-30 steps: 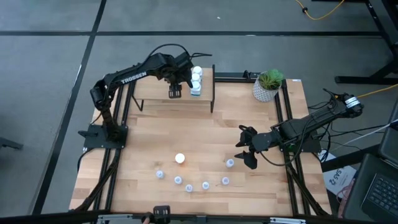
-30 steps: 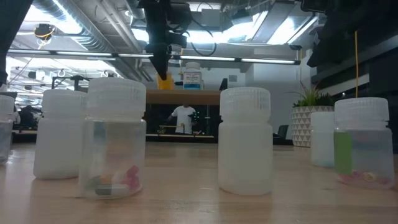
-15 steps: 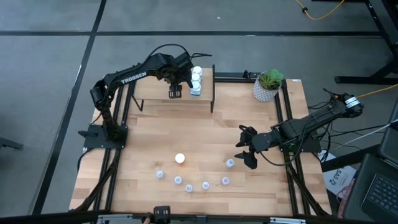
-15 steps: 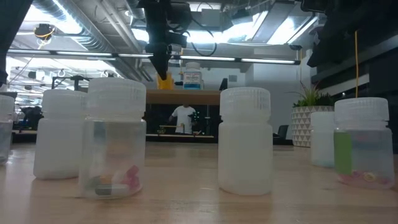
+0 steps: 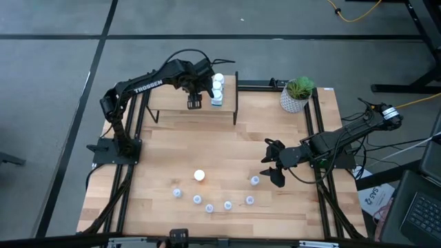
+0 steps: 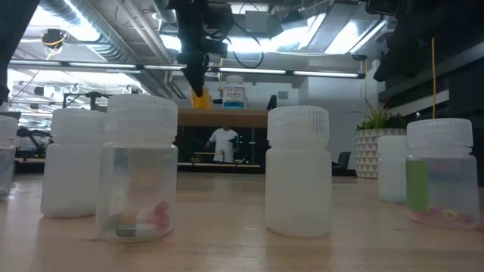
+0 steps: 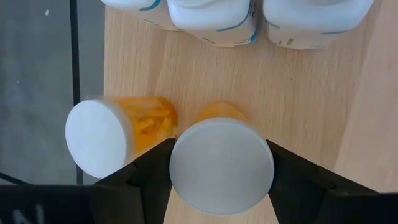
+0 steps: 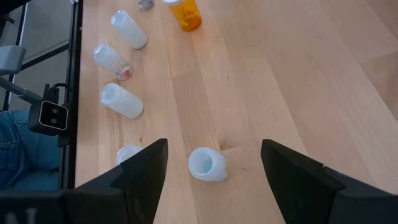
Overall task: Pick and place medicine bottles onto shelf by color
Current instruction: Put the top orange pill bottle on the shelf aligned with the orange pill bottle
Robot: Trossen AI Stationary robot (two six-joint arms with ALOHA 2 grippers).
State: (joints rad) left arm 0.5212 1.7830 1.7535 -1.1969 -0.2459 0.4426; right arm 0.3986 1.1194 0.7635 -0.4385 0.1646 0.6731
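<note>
On the shelf [image 5: 169,105], at the table's far side, my left gripper [image 5: 193,102] is shut on an orange bottle with a white cap [image 7: 221,165]. A second orange bottle [image 7: 106,137] stands close beside it. A few white bottles [image 5: 218,88] stand in a row on the shelf a little farther right. One more orange bottle [image 5: 199,175] stands on the table. Several pale vials [image 5: 209,205] curve in an arc near the front edge. My right gripper [image 5: 272,167] hovers open over the table's right side. One vial [image 8: 207,163] lies below the gap between its fingers, untouched. My left gripper pinches the orange bottle's round white cap [image 7: 180,165] between its two fingers, one on each side of the rim. The fingers come steeply from above. The bottle is upright, its base [image 6: 200,104] down at the shelf top; whether it rests there I cannot tell.
A white pot with a green plant [image 5: 296,95] stands at the table's far right corner. Bare wood lies between the shelf and the arc of vials. In the low view, a person [image 6: 223,142] shows far off in the room beyond the table.
</note>
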